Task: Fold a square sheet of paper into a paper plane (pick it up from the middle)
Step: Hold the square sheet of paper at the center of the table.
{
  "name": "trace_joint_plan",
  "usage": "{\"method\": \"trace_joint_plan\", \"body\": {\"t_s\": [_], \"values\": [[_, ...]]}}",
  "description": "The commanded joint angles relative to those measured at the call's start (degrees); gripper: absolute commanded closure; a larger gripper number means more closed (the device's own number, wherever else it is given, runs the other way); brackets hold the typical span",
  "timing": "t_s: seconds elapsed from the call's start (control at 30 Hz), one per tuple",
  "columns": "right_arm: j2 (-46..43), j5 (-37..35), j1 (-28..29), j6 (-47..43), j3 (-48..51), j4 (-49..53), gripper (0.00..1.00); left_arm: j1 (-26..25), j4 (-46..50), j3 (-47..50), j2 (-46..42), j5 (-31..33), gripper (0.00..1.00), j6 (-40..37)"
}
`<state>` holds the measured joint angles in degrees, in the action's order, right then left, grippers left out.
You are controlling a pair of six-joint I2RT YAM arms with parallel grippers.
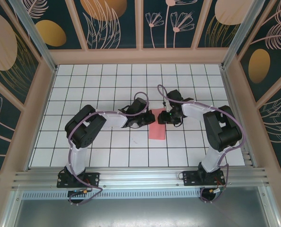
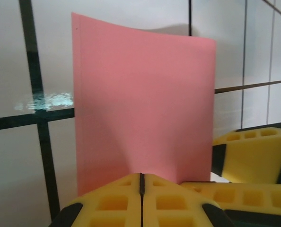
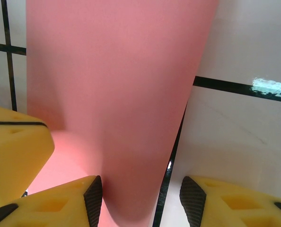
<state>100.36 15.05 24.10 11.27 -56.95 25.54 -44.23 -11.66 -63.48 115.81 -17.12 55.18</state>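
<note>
Left pincer (image 2: pixel 140 183) clamped together on square sheet of paper (image 2: pixel 145 109), 9 o'clock edge | right pincer (image 3: pixel 141 198) apart, straddling 3 o'clock edge | long axis 12–6 | both equally near

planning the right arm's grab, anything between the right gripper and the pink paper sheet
Nothing visible: the thin salmon-pink paper sheet already runs between the right gripper's open fingers, left gripper pinching it alongside.
</note>
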Motion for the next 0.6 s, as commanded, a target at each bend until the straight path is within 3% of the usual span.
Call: {"method": "trace_joint_plan", "body": {"t_s": [0.0,0.3,0.57], "values": [[3.3,-4.9,-0.7,0.2,1.8,-0.6,0.47,-0.6,4.1,-1.7,1.2,2.3,0.92,-0.8],[2.9,-4.7,-0.6,0.8,1.5,-0.6,0.47,-1.3,6.0,-1.3,2.8,4.1,0.92,-1.4],[-3.6,-1.7,-1.3,3.7,-0.7,-0.9,0.39,-1.3,6.5,1.1,2.9,6.0,0.93,-1.5]]}}
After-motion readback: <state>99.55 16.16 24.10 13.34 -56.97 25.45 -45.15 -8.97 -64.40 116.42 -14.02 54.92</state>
